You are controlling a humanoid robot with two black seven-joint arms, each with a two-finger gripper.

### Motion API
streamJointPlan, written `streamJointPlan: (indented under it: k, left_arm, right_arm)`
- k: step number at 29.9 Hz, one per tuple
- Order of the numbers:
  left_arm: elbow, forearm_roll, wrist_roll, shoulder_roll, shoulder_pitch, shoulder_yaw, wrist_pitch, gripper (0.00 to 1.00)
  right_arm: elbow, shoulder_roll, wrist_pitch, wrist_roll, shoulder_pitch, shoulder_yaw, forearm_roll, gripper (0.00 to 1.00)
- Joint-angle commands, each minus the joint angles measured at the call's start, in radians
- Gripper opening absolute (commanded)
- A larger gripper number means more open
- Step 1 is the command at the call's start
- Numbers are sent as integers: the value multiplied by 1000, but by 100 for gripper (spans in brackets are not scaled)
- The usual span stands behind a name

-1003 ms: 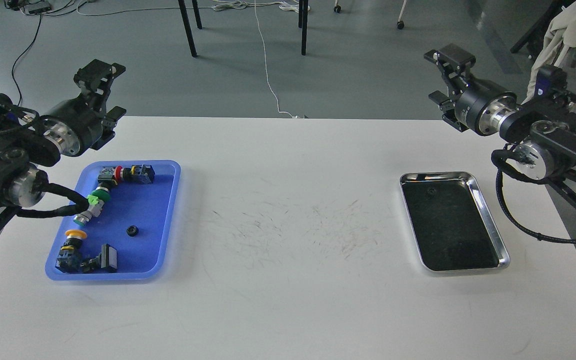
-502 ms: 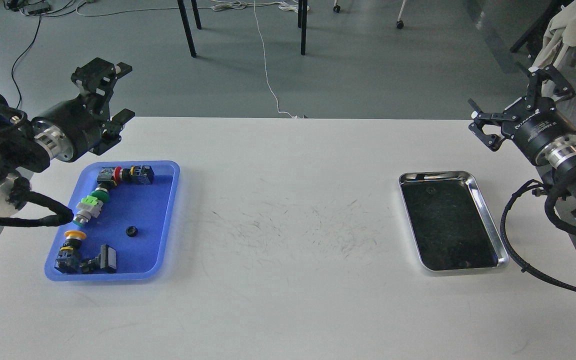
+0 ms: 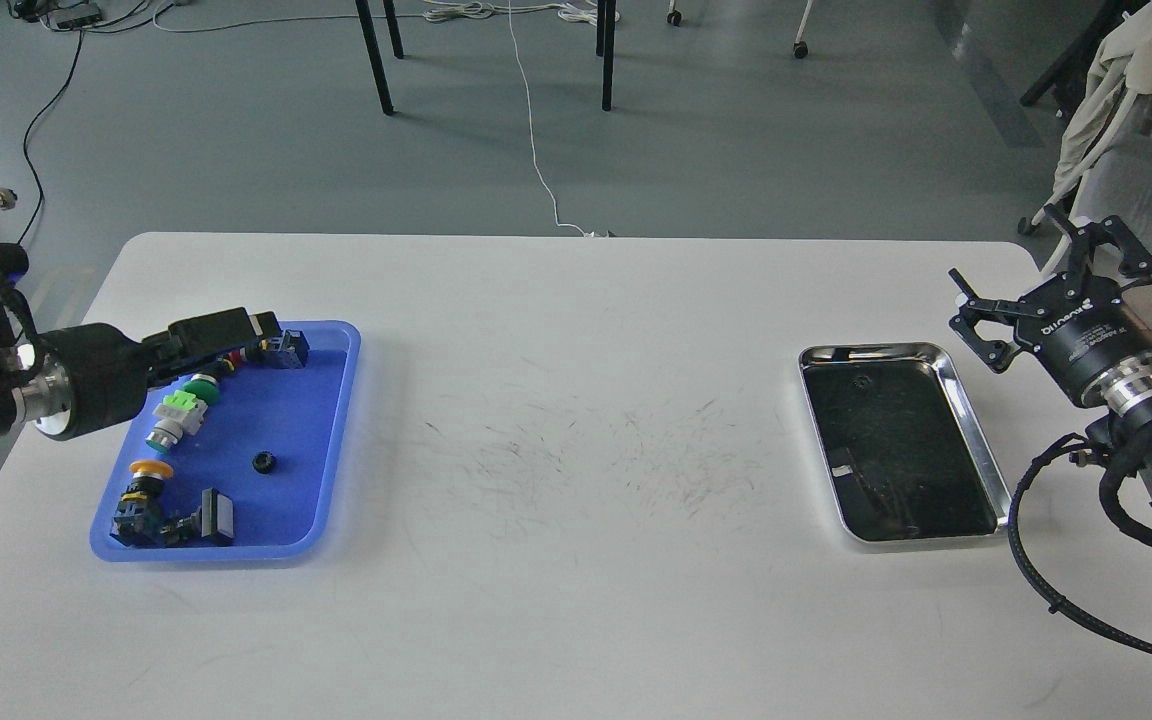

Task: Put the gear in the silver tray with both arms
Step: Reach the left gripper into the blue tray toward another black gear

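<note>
The gear (image 3: 263, 462) is a small black ring lying in the middle of the blue plastic tray (image 3: 291, 410) at the left. The silver tray (image 3: 979, 432) sits at the right and holds nothing; its dark bottom only reflects. My left gripper (image 3: 228, 332) hangs well above the blue tray's back left corner, behind the gear and apart from it. It is seen side-on as one dark bar, so its fingers cannot be told apart. My right gripper (image 3: 1026, 262) is open and empty, just right of the silver tray's back corner.
Several push-button switches with red, green and yellow caps (image 3: 176, 412) line the blue tray's left side and front left corner. The white table's (image 3: 576, 520) middle is scuffed. Chair legs and cables are on the floor beyond the far edge.
My left arm has dropped and turned, bringing its gripper down over the blue tray's back edge. My right gripper has swung right and down to beside the silver tray.
</note>
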Motion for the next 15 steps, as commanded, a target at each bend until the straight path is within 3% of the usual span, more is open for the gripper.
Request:
streamJointPlan:
  k: [1, 5, 15]
  left_arm:
    - [1, 246, -35, -11, 10, 71, 75, 98]
    - [7, 341, -37, -47, 13, 139, 164, 98]
    - [84, 568, -34, -125, 25, 157, 210, 96]
  right_arm:
    - [-1, 4, -1, 0, -2, -8, -7, 97]
    - [-1, 6, 1, 0, -3, -11, -8, 97]
    - [-4, 12, -3, 6, 1, -20, -10, 97]
